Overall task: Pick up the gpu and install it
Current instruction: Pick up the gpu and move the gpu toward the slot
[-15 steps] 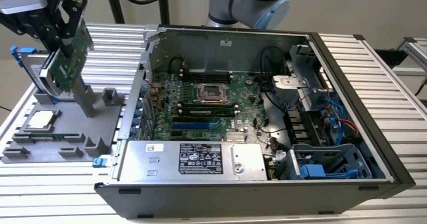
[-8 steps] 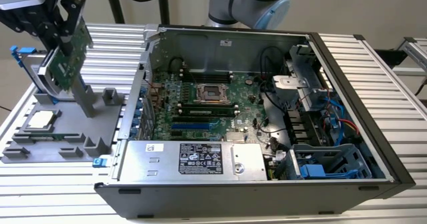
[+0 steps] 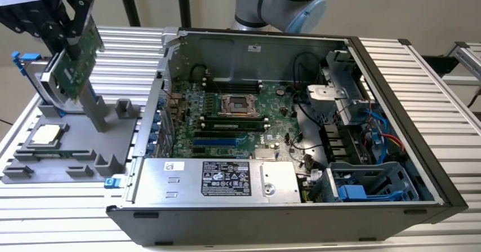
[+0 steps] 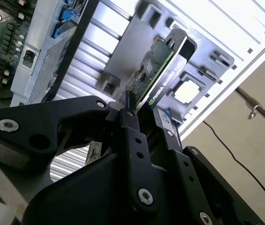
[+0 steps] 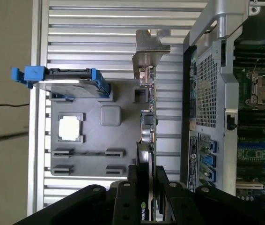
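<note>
- Position of the gpu (image 3: 78,66): held up over the grey tray (image 3: 45,173) at the exterior view's left, tilted, green board toward that camera, well apart from the slots (image 3: 218,142) inside the case (image 3: 150,122).
- Its upper edge is pinched between the fingers (image 4: 132,136) of the gripper (image 3: 70,44), set narrow and closed on the card; both wrist views look along that thin edge.
- The silver end bracket (image 5: 149,51) caps the card's end away from the fingers.
- Whether the card's lower edge clears the tray I cannot tell.
- On the tray, the CPU chip (image 5: 70,128) lies flat and the hard drive (image 5: 64,86) with blue clips stands on edge, both on the card's side away from the case.
- A strip of ribbed worktop (image 5: 170,70) shows between the card's edge and the case wall.
- The case lies open on top, its motherboard (image 3: 225,122) uncovered inside the rim.
</note>
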`<state>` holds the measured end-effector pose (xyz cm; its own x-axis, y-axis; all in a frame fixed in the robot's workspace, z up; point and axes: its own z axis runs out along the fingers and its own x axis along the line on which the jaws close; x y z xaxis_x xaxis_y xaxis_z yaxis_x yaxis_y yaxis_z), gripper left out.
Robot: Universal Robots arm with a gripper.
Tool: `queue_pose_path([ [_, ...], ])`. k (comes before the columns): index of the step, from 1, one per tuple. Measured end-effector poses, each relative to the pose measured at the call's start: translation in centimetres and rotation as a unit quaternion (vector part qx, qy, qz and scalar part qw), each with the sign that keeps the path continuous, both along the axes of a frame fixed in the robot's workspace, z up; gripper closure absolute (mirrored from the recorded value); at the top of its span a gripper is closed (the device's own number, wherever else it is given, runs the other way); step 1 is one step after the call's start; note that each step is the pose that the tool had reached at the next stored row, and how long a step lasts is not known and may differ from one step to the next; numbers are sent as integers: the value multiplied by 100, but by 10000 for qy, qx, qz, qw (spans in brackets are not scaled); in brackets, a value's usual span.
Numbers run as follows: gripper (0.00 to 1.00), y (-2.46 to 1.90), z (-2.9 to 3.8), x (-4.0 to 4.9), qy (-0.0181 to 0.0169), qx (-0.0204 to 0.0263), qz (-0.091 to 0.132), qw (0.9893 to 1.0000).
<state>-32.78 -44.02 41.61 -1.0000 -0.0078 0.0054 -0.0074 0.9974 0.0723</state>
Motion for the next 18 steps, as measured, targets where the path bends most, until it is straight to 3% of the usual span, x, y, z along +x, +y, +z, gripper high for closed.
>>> queue_pose_path([
  [18,100,0,55,5,-1,-1,0,10000],
])
